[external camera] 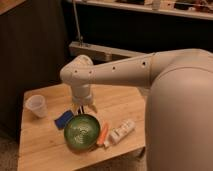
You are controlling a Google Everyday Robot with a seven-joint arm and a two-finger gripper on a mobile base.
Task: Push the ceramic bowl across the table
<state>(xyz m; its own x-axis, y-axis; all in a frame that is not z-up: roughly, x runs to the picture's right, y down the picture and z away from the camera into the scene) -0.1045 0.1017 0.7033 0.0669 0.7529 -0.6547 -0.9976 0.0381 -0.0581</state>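
Green ceramic bowl [81, 132] near the wooden tabletop's [45, 150] front edge, claw [84, 107] just behind its far rim, prongs spread (gripping nothing), plastic cup [36, 105] far left.

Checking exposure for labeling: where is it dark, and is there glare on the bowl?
Camera view: warm, dim light; the room behind the table is nearly black; the ceramic bowl shows a soft sheen, no harsh glare; the gripper, at the bowl's far rim, is shaded underneath.
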